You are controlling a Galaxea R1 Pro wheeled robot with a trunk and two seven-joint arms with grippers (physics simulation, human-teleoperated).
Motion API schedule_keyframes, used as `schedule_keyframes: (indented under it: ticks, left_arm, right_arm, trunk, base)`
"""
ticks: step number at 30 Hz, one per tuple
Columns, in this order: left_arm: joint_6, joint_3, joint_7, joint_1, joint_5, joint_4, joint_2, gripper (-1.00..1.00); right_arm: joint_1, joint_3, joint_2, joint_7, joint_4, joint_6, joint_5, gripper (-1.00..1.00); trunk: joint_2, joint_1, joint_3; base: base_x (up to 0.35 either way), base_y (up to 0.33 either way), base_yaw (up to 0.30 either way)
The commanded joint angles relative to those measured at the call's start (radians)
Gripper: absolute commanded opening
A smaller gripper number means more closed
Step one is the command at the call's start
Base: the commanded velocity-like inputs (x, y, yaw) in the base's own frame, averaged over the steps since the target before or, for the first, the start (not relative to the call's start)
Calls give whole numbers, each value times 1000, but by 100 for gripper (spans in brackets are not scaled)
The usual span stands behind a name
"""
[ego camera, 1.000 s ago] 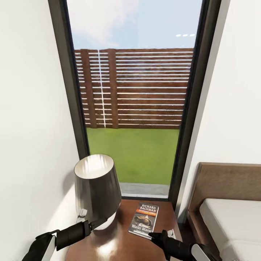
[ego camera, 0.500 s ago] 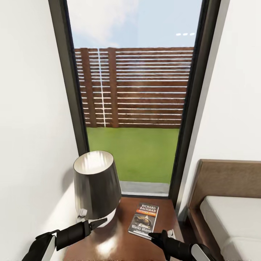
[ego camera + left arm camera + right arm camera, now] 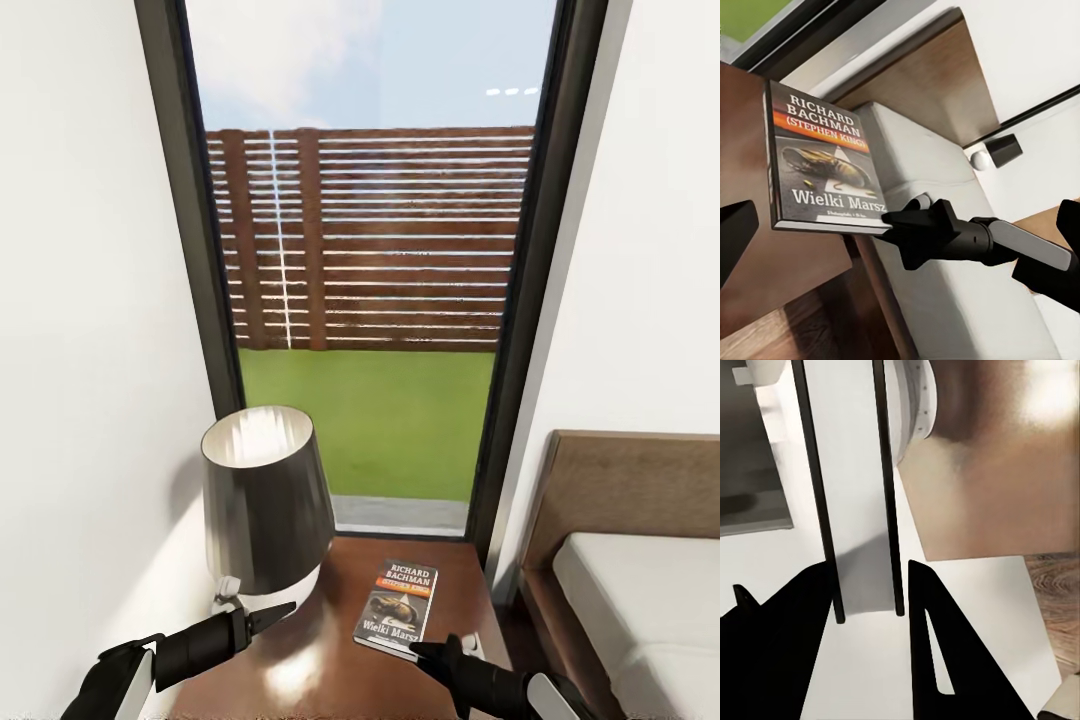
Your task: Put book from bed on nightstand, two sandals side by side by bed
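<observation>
The book [image 3: 396,608] is seen cover up, above the glossy reddish-brown nightstand [image 3: 330,655], its long axis running from the robot toward the window [image 3: 370,270], the title end nearest the window and tilted slightly toward the bed [image 3: 640,610], with the black-shaded lamp [image 3: 266,500] beside it. The right pincer [image 3: 425,650] is held at the book's near edge, just touching or nearly so, its fingers apart with the book between them. The left pincer [image 3: 275,612] is pointed at the lamp's base, its fingers spread wide open.
</observation>
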Motion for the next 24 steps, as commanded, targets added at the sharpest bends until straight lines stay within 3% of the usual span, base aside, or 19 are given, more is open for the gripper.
schedule_keyframes:
  ticks: [1, 24]
  left_arm:
    - [9, 0, -1, -1, 4, 0, 0, 100]
    - [8, 0, -1, -1, 4, 1, 0, 100]
  right_arm:
    - [-1, 3, -1, 1, 0, 4, -7, -100]
    - [-1, 3, 0, 1, 0, 3, -7, -100]
  trunk:
    - [-8, 4, -4]
    - [-169, 92, -76]
  base:
    - [0, 0, 0]
    - [0, 0, 0]
